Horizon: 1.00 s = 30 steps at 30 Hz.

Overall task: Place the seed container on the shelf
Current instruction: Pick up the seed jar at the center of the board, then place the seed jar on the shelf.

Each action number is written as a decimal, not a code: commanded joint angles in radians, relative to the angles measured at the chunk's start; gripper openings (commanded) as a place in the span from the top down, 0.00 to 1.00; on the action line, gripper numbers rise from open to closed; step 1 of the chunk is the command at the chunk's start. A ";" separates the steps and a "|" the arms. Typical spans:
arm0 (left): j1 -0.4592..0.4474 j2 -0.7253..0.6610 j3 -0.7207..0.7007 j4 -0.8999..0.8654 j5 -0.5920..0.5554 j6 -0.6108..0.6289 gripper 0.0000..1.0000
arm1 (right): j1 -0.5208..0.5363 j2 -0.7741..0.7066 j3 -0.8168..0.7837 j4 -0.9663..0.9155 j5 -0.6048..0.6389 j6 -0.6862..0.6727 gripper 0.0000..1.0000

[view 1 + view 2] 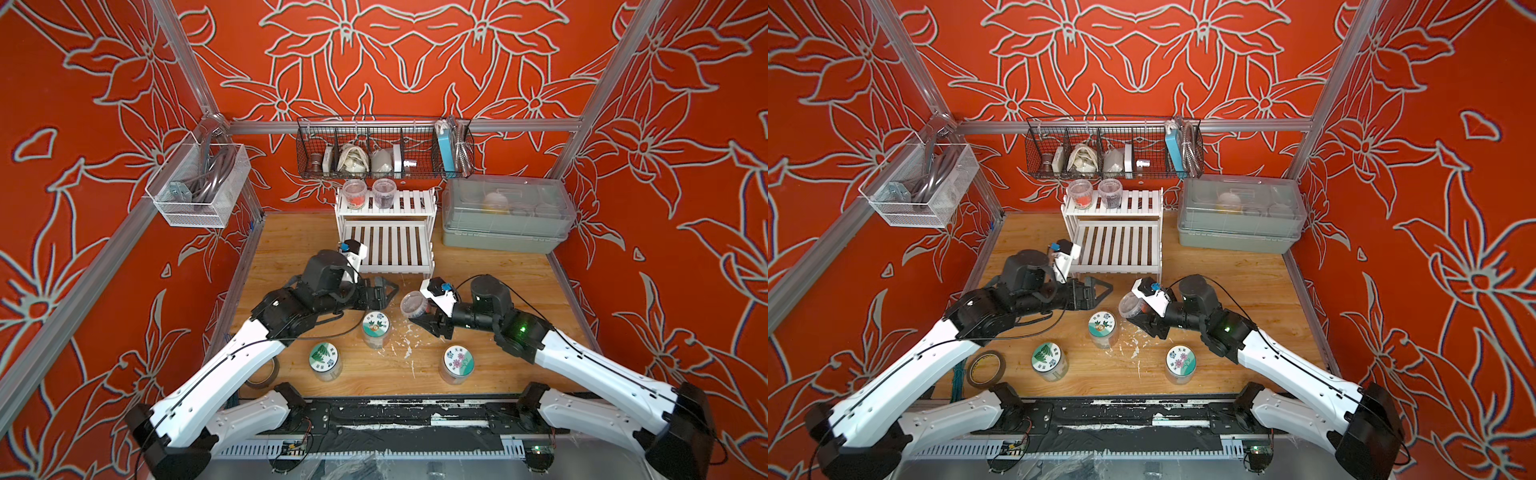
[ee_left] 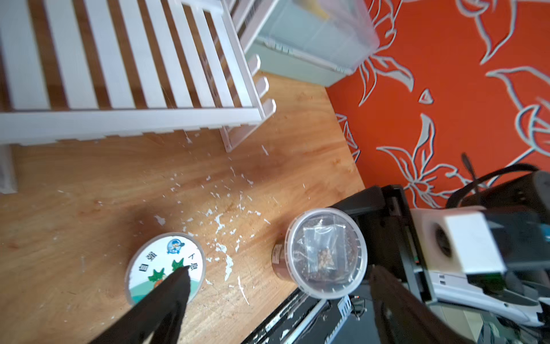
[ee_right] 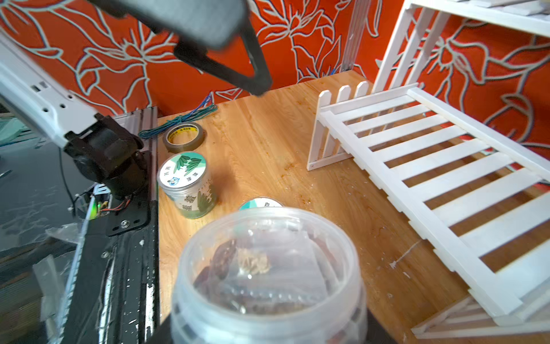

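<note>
The seed container (image 1: 414,304) is a clear tub with a translucent lid and dark contents. My right gripper (image 1: 422,318) is shut on it and holds it tilted above the table, in front of the shelf's right front corner. In the right wrist view the seed container (image 3: 268,268) hides my right gripper (image 3: 268,327) almost wholly. My left gripper (image 1: 390,291) stands open just left of it, its fingers (image 2: 178,280) wide apart and touching nothing. The white two-tier shelf (image 1: 386,245) stands at the back with two clear tubs (image 1: 354,194) on its top tier; the lower tier is bare.
Three labelled jars stand on the wooden table: one (image 1: 376,328) below the grippers, one (image 1: 325,359) front left, one (image 1: 458,361) front right. A tape roll (image 1: 985,368) lies front left. A grey lidded box (image 1: 505,216) sits right of the shelf; a black wire basket (image 1: 384,149) hangs above the shelf.
</note>
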State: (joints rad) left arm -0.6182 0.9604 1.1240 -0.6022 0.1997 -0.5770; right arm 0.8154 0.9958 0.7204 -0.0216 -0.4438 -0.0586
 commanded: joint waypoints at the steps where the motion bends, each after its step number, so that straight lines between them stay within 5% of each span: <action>1: 0.032 -0.080 -0.044 -0.024 -0.055 0.019 0.06 | 0.005 -0.007 0.017 0.028 0.140 0.052 0.43; 6: 0.039 -0.152 -0.101 -0.020 -0.066 0.016 0.05 | 0.005 0.046 0.120 0.091 0.364 0.122 0.43; 12: 0.041 -0.197 -0.142 -0.037 -0.065 0.012 0.05 | 0.000 0.157 0.259 0.226 0.455 0.078 0.43; 30: 0.043 -0.277 -0.183 -0.060 -0.085 0.016 0.04 | -0.180 0.560 0.560 0.523 0.396 0.113 0.40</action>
State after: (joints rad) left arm -0.5816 0.6987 0.9466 -0.6540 0.1303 -0.5762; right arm 0.6624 1.5242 1.2366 0.4133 -0.0090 0.0189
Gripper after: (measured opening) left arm 0.958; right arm 0.608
